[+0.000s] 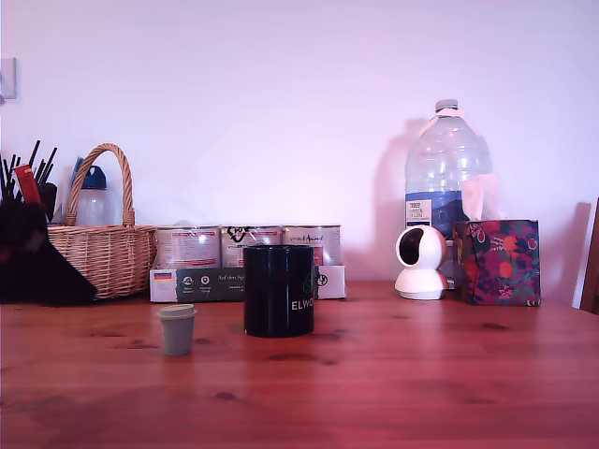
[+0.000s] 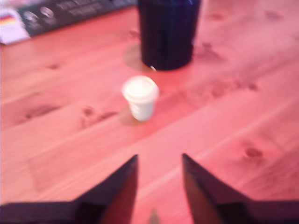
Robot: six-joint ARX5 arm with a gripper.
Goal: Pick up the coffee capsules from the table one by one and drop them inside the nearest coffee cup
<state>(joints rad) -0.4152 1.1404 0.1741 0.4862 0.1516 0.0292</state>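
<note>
Capsule [image 2: 140,97] upright on table [image 2: 224,130], well beyond parted, empty fingers [image 2: 127,173]

Table [image 1: 421,374]: reddish wood, visible grain, dark knots, slight sheen. Coffee cup [image 1: 278,290]: glossy black. Capsule [image 1: 177,329]: matt grey-green plastic. Basket [image 1: 105,253]: woven wicker. Tins [image 1: 248,245]: silvery metal, paper labels. Water bottle [image 1: 446,173]: clear plastic.

Reddish-brown tabletop [image 1: 421,374], grain and dark knots showing. Grey-green capsule [image 1: 177,328] beside a glossy black cup [image 1: 279,290] with white lettering. Behind, a tan wicker basket [image 1: 108,253], a white camera [image 1: 420,262] and a floral magenta box [image 1: 497,262].
</note>
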